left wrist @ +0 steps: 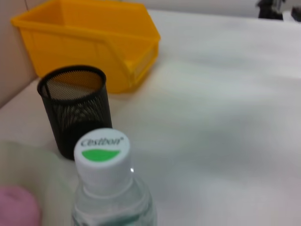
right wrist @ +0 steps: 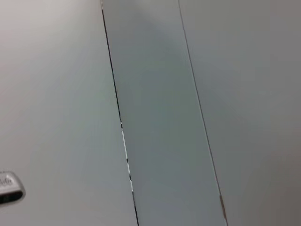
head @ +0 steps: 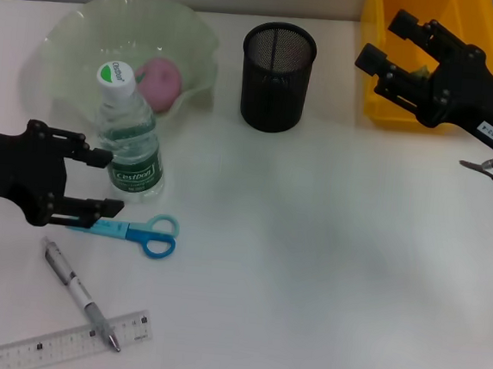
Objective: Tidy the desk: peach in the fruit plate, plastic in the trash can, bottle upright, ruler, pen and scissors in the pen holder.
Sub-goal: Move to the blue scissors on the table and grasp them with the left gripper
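Nearest the robot, at the table's front left: a clear ruler (head: 64, 344) lying flat, with a grey pen (head: 79, 291) resting diagonally, its tip across the ruler's upper edge. Just beyond, blue-handled scissors (head: 135, 231) flat on the white table (head: 326, 261), blades pointing toward the left gripper (head: 100, 182). Left gripper low over the table at the left edge, fingers (head: 93, 157) spread apart and holding nothing, upper finger close beside the water bottle (head: 130, 144), lower finger over the scissors' blades. Water bottle upright, white cap with green mark on top, green label around its body; seen close up from the left wrist (left wrist: 109, 188), standing in front of the plate. Farther back, a translucent wavy-edged fruit plate (head: 69, 44) with the pink peach (head: 161, 83) inside it. Beside it toward the centre, a black mesh pen holder (head: 277, 77) upright, apart from the plate. At the far right, a yellow bin (head: 492, 42) serving as trash can, something greenish barely visible inside. Right gripper (head: 381, 43) raised over the bin's front edge, fingers spread wide, nothing between them. Right wrist view: pale wall panels and part of a silver-and-black object at the left edge.
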Available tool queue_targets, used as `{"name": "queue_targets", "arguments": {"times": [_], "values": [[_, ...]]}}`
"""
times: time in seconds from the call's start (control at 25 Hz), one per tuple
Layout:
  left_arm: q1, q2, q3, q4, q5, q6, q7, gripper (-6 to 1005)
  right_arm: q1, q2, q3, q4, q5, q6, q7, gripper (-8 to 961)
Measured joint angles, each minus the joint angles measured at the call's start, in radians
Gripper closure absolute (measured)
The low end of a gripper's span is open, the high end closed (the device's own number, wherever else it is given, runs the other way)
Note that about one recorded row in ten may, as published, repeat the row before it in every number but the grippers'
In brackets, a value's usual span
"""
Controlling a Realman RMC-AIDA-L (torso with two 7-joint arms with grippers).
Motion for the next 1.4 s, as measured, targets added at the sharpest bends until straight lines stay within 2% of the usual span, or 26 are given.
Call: {"name": "queue_targets", "arguments": {"times": [0.16,0.36,0.56,0.72,0.76,0.88,1.04,1.08,1.16,1.2,1.28,1.4], "values": [[-0.012,0.004,-0.004,-0.001,0.041,0.016,0.006,350,0.016,0.001,0.005,0.022,0.021,0.004,0.040,166],[-0.031,-0.008,0.008,0.021,0.128,0.045,0.005,351,0.035,-0.001,0.000,0.023,0.037,0.024,0.080,166],[-0.037,-0.009,0.038,0.033,0.149,0.079,0.014,355,0.037,-0.003,-0.001,0.016,0.034,0.033,0.109,166],[-0.061,-0.009,0.045,0.041,0.206,0.073,0.009,358,0.045,-0.003,-0.001,0.017,0.033,0.036,0.123,167],[-0.088,-0.009,0.045,0.039,0.265,0.068,0.003,359,0.053,-0.002,-0.002,0.018,0.031,0.036,0.126,167],[-0.128,-0.010,0.045,0.019,0.324,0.064,-0.001,361,0.060,-0.001,-0.005,0.022,0.031,0.039,0.127,167],[-0.128,-0.010,0.045,0.019,0.324,0.064,-0.001,365,0.068,0.002,-0.036,0.025,0.034,0.063,0.121,167],[-0.177,-0.013,0.054,-0.011,0.365,0.061,-0.008,366,0.071,0.002,-0.042,0.029,0.034,0.069,0.119,167],[-0.185,-0.015,0.079,-0.016,0.378,0.050,-0.016,367,0.073,0.002,-0.043,0.032,0.035,0.070,0.119,167],[-0.189,-0.016,0.151,-0.018,0.396,0.017,-0.050,368,0.075,0.002,-0.043,0.038,0.035,0.071,0.119,167],[-0.193,-0.016,0.200,-0.014,0.412,-0.005,-0.074,368,0.077,0.002,-0.046,0.040,0.034,0.072,0.118,167],[-0.203,-0.016,0.229,-0.016,0.426,-0.011,-0.092,369,0.077,0.002,-0.051,0.041,0.032,0.072,0.118,167]]}}
